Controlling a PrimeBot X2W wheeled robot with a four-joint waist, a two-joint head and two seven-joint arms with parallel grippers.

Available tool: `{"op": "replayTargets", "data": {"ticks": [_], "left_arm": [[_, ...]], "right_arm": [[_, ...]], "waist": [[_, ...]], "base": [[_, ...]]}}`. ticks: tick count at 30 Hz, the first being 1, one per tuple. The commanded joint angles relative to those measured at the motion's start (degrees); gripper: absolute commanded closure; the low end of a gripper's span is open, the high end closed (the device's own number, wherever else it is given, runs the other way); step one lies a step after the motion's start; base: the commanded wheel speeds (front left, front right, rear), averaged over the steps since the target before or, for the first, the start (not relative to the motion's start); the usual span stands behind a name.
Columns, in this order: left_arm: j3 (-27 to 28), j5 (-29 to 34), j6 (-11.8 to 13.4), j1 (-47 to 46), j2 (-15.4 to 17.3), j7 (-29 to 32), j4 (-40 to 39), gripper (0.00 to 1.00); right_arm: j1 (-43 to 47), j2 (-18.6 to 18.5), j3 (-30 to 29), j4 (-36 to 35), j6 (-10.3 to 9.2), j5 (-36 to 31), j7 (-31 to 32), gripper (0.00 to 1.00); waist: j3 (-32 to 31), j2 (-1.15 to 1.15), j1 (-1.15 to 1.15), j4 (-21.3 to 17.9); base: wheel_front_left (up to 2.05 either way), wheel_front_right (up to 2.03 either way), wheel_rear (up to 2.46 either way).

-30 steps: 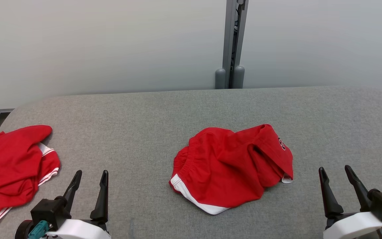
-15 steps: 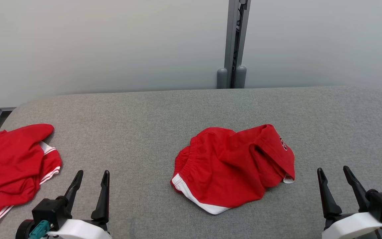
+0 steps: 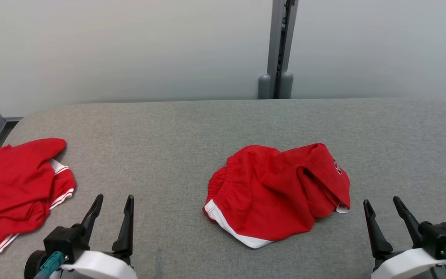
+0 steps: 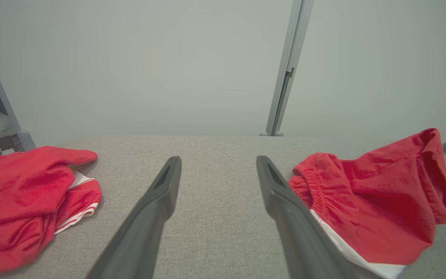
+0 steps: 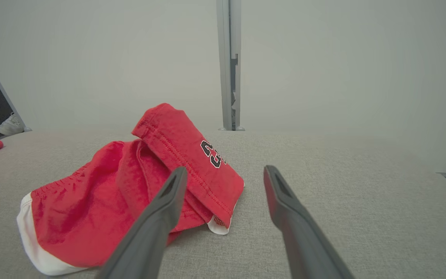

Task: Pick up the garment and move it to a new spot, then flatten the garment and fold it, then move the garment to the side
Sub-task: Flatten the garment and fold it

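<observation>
Crumpled red shorts (image 3: 277,193) with white hem trim and a gathered elastic waistband lie bunched on the grey fabric-covered table (image 3: 168,124), about mid-table and slightly toward the robot's right. The waistband faces left, and one leg is flopped over on the right side with a small black number print on it (digits too small to read in the head view). A white tag or hem corner pokes out at the lower right edge. The left gripper (image 3: 114,196) sits at the lower left with its two dark fingers spread apart and nothing between them. It is over bare table, between the shorts and a second red garment (image 3: 14,186) with white stripes that is heaped at the table's left edge. The right gripper (image 3: 381,200) is at the lower right, fingers likewise spread and empty, near the shorts' folded leg but not touching it. Neither gripper touches the table surface. A grey upright post (image 3: 279,38) stands behind the table against a pale wall (image 3: 130,46).
</observation>
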Motion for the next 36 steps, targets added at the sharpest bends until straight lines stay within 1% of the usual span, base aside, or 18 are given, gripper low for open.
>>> {"op": "replayTargets", "data": {"ticks": [1, 8, 13, 19, 22, 24, 29, 36], "left_arm": [[-0.32, 0.47, -0.48, -1.71, -0.24, -0.1, 0.13, 0.0], [-1.61, 0.7, -1.49, -4.8, -1.86, -1.03, 0.92, 0.0], [-1.99, 0.98, -2.03, -6.9, -2.9, -2.19, 2.06, 0.0], [-2.18, 1.35, -2.92, -9.52, -4.07, -3.3, 3.56, 0.0], [-1.96, 1.49, -3.15, -10.44, -4.43, -3.65, 4.26, 0.0], [-1.86, 1.54, -3.28, -10.62, -4.53, -3.84, 4.42, 0.0], [-1.46, 1.9, -3.54, -11.33, -5.11, -4.16, 5.38, 0.0], [-1.24, 2.33, -4.12, -12.08, -5.48, -4.49, 5.9, 0.0]], "right_arm": [[-0.75, -0.51, 0.51, 0.29, 0.01, -0.39, 0.29, 0.0], [-3.35, -1.92, 2.9, 3.0, 0.0, -0.71, 1.02, 0.0], [-7.04, -3.11, 4.45, 5.75, 0.0, -1.0, 0.94, 0.0], [-11.45, -4.69, 4.23, 9.42, 0.0, -1.68, 0.65, 0.0], [-13.1, -4.87, 3.17, 10.79, 0.0, -1.02, 0.27, 0.98], [-13.48, -4.92, 2.97, 10.92, 0.0, -0.88, 0.1, 1.0], [-14.81, -5.12, 2.6, 9.54, 0.0, -0.19, -1.06, 1.0], [-16.49, -5.56, 2.66, 3.31, 0.0, 0.08, -1.23, 1.0]], "waist": [[0.77, 0.0, 0.0, 1.07], [4.43, 0.0, 0.0, 4.75], [7.91, 0.0, 0.0, 6.37], [11.5, 0.0, 0.0, 7.45], [12.41, 0.0, 0.0, 7.49], [12.6, 0.0, 0.0, 7.43], [13.03, 0.0, 0.0, 6.42], [13.14, 0.0, 0.0, 4.99]], "base": [[0.0, 0.0, 0.0], [0.0, 0.0, 0.0], [0.0, 0.0, 0.0], [0.0, 0.0, 0.0], [0.0, 0.0, 0.0], [0.0, 0.0, 0.0], [0.0, 0.0, 0.0], [0.0, 0.0, 0.0]]}}
